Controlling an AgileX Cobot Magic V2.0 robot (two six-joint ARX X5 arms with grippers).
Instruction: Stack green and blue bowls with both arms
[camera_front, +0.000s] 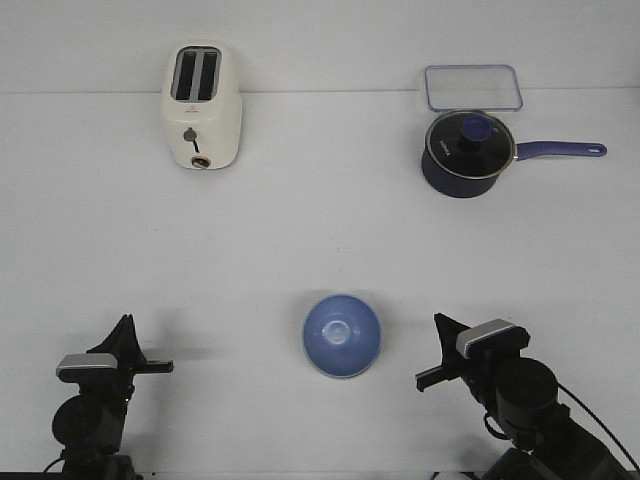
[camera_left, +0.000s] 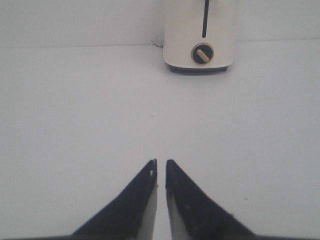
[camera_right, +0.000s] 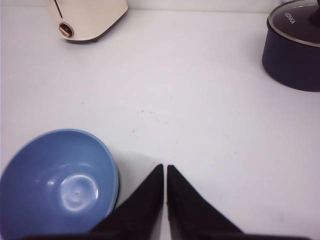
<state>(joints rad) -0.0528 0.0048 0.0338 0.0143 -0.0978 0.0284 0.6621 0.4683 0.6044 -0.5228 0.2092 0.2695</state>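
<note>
**Blue bowl sits between two closed tools**

Blue bowl (camera_front: 342, 335) rests upright on the white table (camera_front: 320, 230), near the front edge, between the two arms. No green bowl shows in any view. Left tool (camera_left: 161, 167) and right tool (camera_right: 165, 172) each have their fingers pressed together, holding nothing. Toaster (camera_front: 201, 107) and lidded saucepan (camera_front: 465, 152) stand far back.
</note>
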